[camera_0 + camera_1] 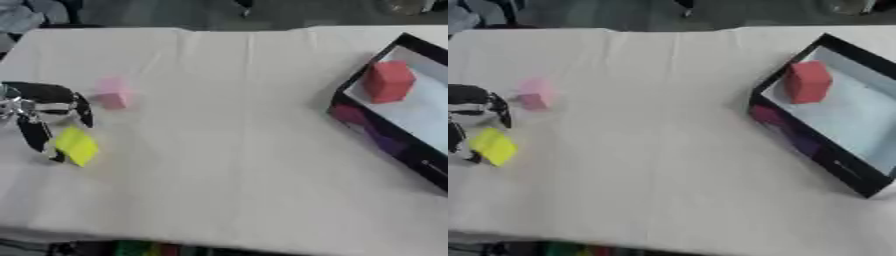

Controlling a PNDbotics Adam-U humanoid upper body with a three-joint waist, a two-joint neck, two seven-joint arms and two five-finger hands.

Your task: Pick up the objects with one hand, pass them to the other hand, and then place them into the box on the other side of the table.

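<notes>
My left hand (39, 106) comes in from the left edge with its fingers curled downward. A yellow block (77, 145) sits tilted between them: one finger (37, 136) runs down its left side and another ends at its top corner. A pink block (112, 93) lies on the cloth just beyond the hand, apart from it. At the right stands a black box (798, 142) with a pale floor, and a red block (808, 81) stands in its far corner. My right hand shows in neither view.
A cream cloth (227, 150) covers the table, with wide bare room between the hand and the box. The table's near edge runs along the bottom, with coloured things below it. Dark shapes stand beyond the far edge.
</notes>
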